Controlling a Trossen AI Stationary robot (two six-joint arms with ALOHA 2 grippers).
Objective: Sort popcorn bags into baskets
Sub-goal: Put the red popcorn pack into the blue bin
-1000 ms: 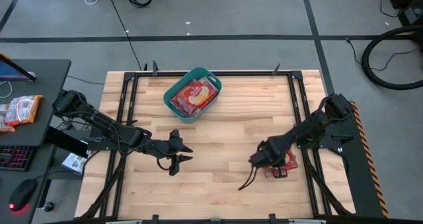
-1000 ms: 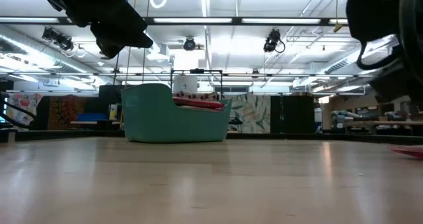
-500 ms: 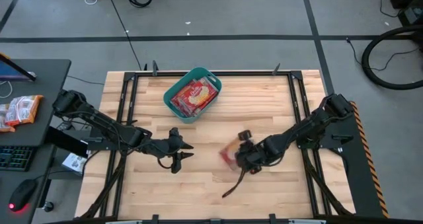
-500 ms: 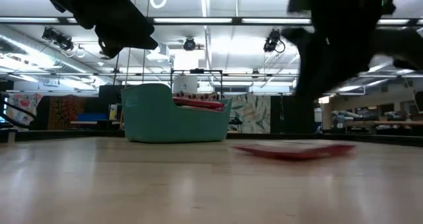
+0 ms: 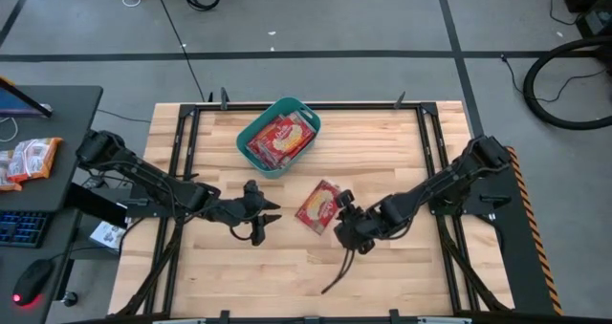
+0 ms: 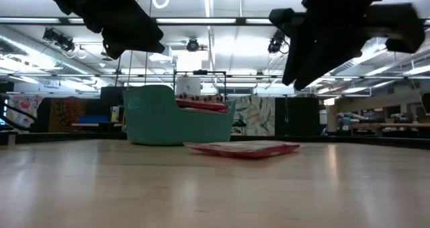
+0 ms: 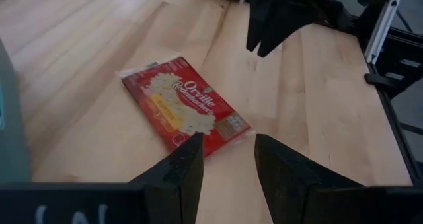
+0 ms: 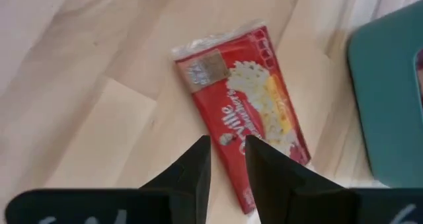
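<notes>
A flat red popcorn bag lies mid-bench, just beyond the right gripper, fingers released; the left gripper, fingers apart, hovers nearby.

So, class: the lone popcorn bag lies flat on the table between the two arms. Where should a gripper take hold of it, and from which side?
The popcorn bag lies flat on the table, so no face stands up to pinch. Probably best to come straight down and close across its narrow width, or over one short end seam. The left gripper, open, and the right gripper both hover close beside it; either could likely reach. The teal basket stands clear.
</notes>
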